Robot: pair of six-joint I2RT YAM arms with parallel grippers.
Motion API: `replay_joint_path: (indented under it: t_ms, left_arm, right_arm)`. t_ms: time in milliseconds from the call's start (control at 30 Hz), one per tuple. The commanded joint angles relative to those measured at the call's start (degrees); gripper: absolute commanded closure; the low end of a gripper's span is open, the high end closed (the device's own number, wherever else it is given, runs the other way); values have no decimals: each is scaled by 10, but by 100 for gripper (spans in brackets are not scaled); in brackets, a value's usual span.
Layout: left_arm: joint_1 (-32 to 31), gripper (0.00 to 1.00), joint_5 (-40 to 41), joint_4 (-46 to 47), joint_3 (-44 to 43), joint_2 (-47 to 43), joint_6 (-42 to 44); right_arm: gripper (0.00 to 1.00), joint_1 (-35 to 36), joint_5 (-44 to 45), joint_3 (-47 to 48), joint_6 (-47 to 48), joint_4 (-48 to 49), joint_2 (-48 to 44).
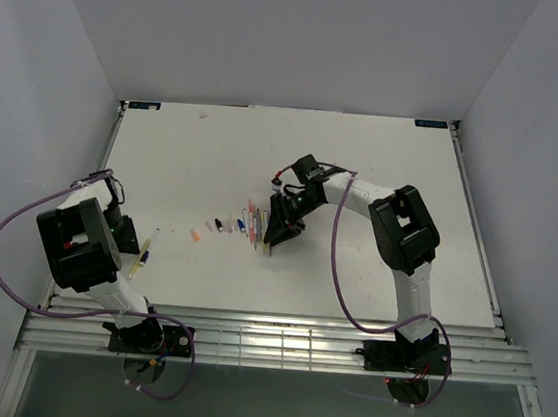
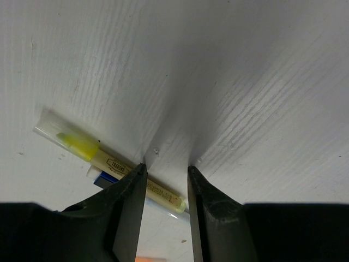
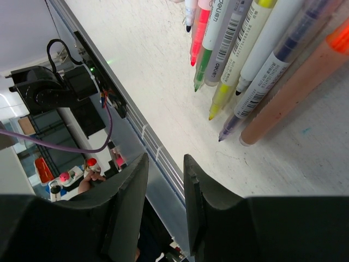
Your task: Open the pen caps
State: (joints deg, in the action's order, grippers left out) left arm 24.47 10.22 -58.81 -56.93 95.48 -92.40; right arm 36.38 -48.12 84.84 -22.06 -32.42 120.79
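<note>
Bench [image 2: 245, 82] matt white, finely grained, scuffed. Pens [image 3: 262, 49] glossy smooth plastic. Jaws matt black plastic-looking, slightly rough.

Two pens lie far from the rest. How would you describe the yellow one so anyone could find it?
Find the left gripper near the white table's left edge. Right at its tips lies the yellow pen, with a clear end showing a yellow tip. It and the blue pen right beside it lie well apart from the other pens, which sit bunched mid-table.
</note>
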Motion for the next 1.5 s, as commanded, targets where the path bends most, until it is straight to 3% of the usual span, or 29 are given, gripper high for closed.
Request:
replay_joint_path:
  t_ms: [0, 600, 1467]
  left_arm:
    - [-2, 54, -13, -3, 7, -7, -136]
    - [-1, 55, -14, -5, -28, -6, -123]
    - [-2, 53, -34, -31, -10, -25, -85]
  right_arm:
    - [62, -3, -15, 0, 2, 12, 1]
    - [62, -3, -17, 1, 1, 14, 2]
    - [62, -3, -16, -4, -3, 18, -2]
